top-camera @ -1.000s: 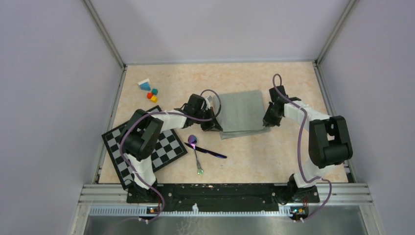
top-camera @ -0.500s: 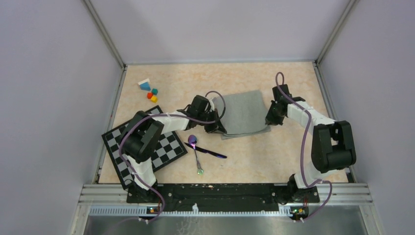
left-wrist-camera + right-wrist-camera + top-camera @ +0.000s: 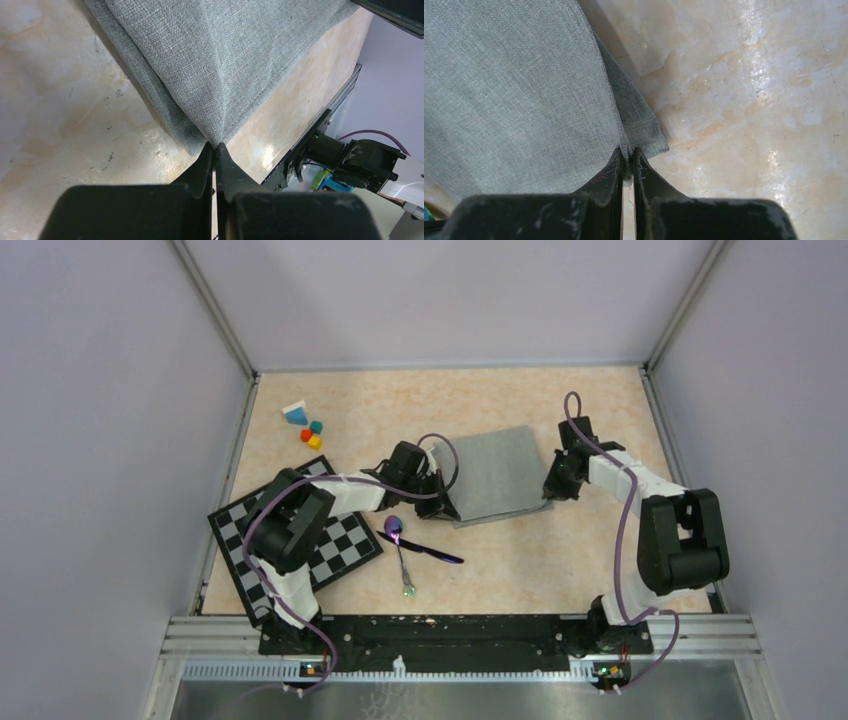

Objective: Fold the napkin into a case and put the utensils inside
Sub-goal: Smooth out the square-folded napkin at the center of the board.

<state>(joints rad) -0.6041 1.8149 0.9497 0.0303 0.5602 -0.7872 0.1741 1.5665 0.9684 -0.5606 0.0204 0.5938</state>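
Observation:
The grey-green napkin [image 3: 493, 473] lies folded in layers at the table's middle, its near edge lifted between the two grippers. My left gripper [image 3: 447, 504] is shut on the napkin's near-left corner [image 3: 212, 135]. My right gripper [image 3: 549, 485] is shut on the near-right corner [image 3: 628, 150]. In both wrist views the cloth [image 3: 225, 60] hangs taut from the pinched tips [image 3: 524, 90]. The utensils lie crossed in front of the napkin: a purple spoon [image 3: 398, 541] and a dark straight piece [image 3: 425, 549]. No finished case shows.
A black-and-white checkered board [image 3: 300, 545] lies under my left arm at the near left. Small coloured blocks [image 3: 305, 426] sit at the far left. Grey walls close in the table on three sides.
My left gripper has drawn the napkin's near edge a little toward the front, so the cloth has shifted slightly. The utensils have not moved.

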